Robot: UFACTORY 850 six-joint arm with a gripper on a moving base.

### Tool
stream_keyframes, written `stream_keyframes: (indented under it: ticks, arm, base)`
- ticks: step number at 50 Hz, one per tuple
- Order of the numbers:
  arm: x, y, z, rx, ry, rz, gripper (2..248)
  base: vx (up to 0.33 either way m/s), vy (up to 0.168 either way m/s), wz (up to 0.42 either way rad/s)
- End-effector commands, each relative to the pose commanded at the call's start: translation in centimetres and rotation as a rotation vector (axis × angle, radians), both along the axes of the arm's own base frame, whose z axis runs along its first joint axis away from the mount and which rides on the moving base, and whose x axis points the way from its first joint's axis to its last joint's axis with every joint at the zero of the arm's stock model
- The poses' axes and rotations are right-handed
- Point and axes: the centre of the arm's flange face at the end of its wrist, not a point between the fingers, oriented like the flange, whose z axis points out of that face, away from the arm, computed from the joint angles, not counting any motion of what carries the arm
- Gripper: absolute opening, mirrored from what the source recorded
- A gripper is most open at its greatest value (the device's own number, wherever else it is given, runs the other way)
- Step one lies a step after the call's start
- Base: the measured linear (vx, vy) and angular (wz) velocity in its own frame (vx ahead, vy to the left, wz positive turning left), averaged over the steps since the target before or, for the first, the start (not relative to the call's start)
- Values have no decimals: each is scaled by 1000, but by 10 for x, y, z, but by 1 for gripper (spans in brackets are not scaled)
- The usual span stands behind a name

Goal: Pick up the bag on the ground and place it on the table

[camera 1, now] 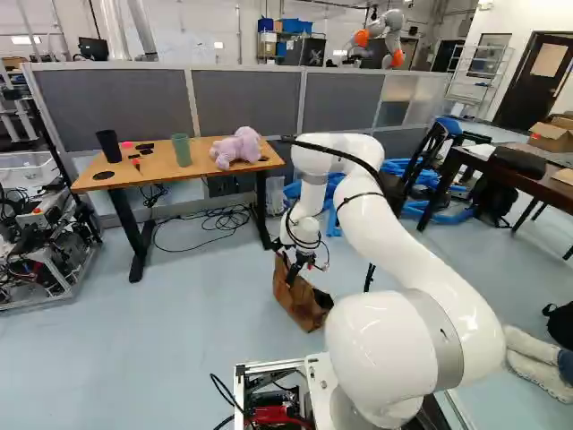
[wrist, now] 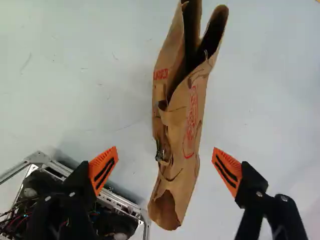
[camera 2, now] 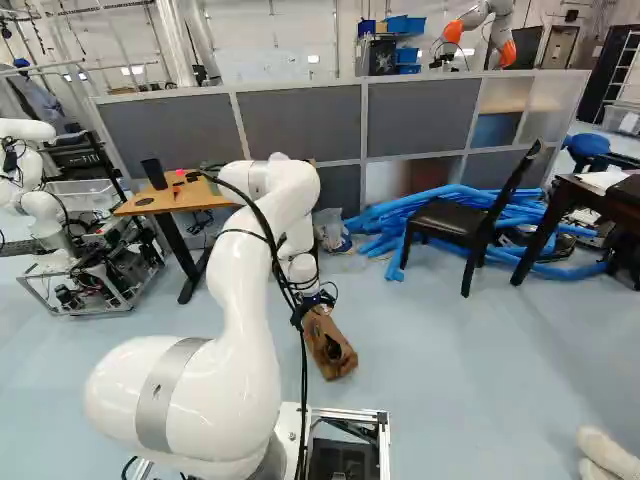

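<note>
In the left base view, the wooden desk (camera 1: 161, 172) at ten o'clock bears a black cup (camera 1: 106, 146), a green cup (camera 1: 182, 150) and a pink plush toy (camera 1: 237, 149). Towards six o'clock, the end effector (camera 1: 295, 271) hangs over the brown paper bag (camera 1: 291, 303) on the floor, fingers wide apart. A black chair (camera 1: 424, 167) stands at two o'clock.

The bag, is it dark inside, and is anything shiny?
Wrist view: yes, the mouth of the bag is dark inside, and only a soft, faint shadow shows on the floor beside it. Left base view: the white arm looks glossy. Right base view: it looks glossy there too.
</note>
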Motion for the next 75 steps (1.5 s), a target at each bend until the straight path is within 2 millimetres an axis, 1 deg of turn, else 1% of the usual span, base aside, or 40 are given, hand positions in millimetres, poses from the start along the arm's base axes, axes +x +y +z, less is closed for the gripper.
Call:
stream_keyframes:
  ticks: [66, 75]
  arm:
    - [3, 0, -100, 0, 25, 0, 247]
    - [3, 0, -106, 0, 25, 0, 246]
  base:
    - [0, 0, 0]
    - [0, 0, 0]
